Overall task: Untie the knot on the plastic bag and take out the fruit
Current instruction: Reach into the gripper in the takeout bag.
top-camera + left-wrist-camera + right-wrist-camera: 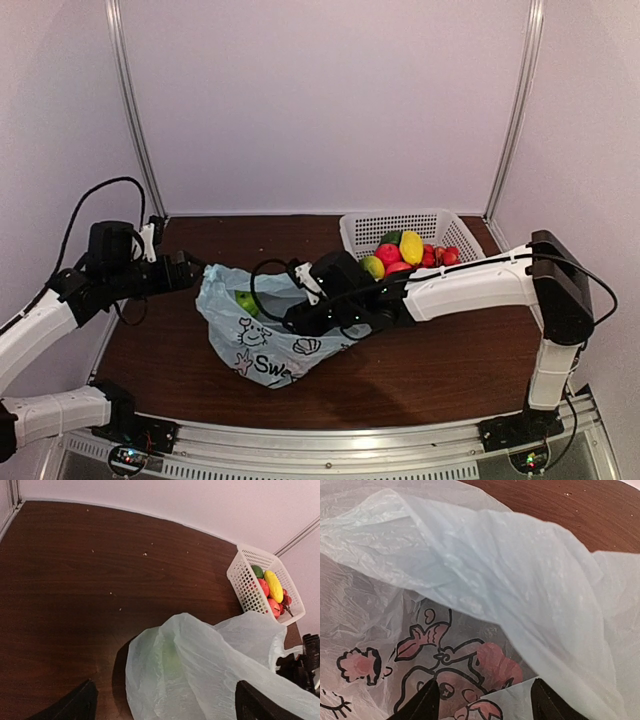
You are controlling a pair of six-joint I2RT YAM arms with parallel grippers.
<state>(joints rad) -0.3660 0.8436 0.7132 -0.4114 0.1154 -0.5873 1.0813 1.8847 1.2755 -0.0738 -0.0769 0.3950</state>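
The left arm was bent low at the left side. The left gripper (192, 272) was wide open just beside the plastic bag (275, 345), holding nothing. The right arm lay across the table (450, 360). The right gripper (485, 690) was at the bag's top, fingers apart, pinching nothing. The bag lay in the middle, near the front. A green fruit (245, 301) showed inside. The other fruit (400, 250) sat in the white basket (440, 222) by the back wall. Bare wood lay at the front right.
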